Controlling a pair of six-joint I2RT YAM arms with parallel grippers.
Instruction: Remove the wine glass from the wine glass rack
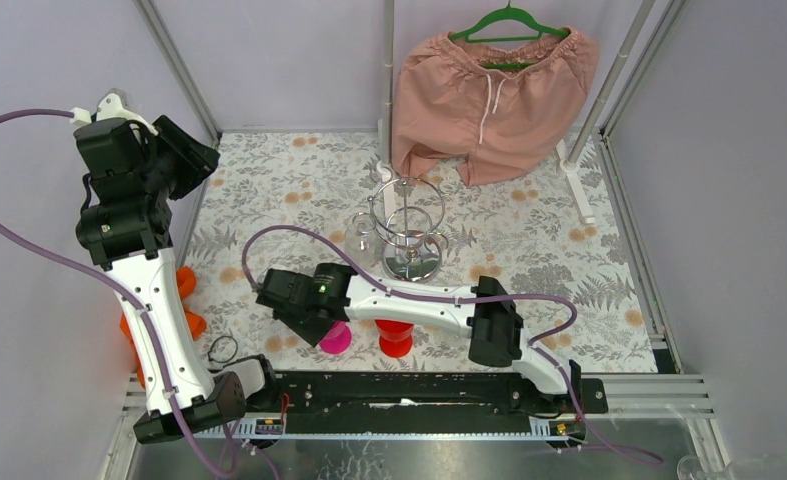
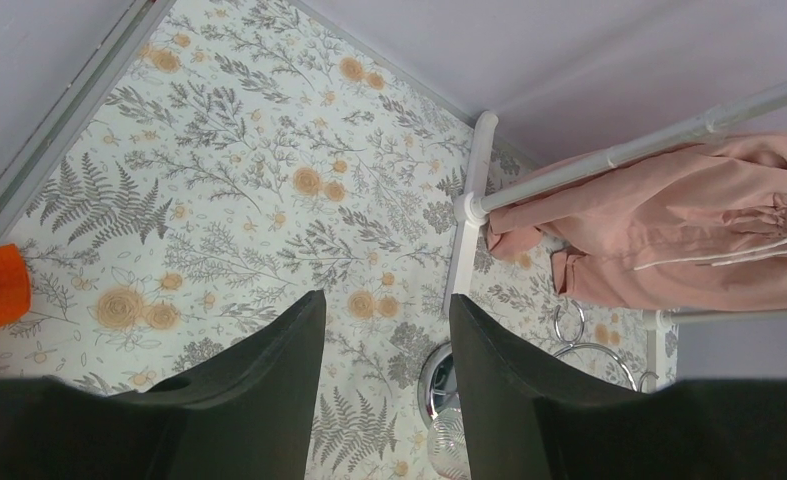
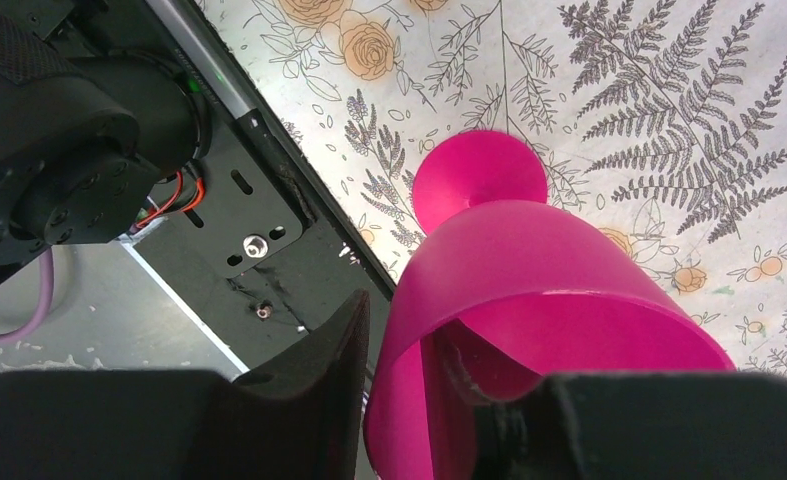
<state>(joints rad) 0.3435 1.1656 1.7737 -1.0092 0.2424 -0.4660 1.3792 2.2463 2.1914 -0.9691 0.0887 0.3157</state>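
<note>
My right pincer (image 3: 404,330) reaches across the near edge of the surface (image 1: 269,190) and stands astride the rim of the pink wine glass (image 3: 529,290). One finger (image 3: 344,345) is outside the bowl and the other is inside it. The two fingers are apart, but I cannot tell whether they press on the wall or just flank it. The glass is upright, foot down on the flowered cloth, close to the near edge and left of the middle. It is well apart from the wine glass rack (image 1: 409,225). A red glass (image 1: 396,338) stands just beside it on the right.

The rack stands on its round mirror base near the middle of the surface. A clear glass (image 1: 364,238) is close against its left side; whether that one hangs from a ring I cannot tell.

My left pincer (image 2: 387,300) is up above the left edge, fingers spread with nothing between them, looking toward the rack. At the far edge, pink shorts (image 1: 494,95) hang from a green hanger (image 1: 509,25).
</note>
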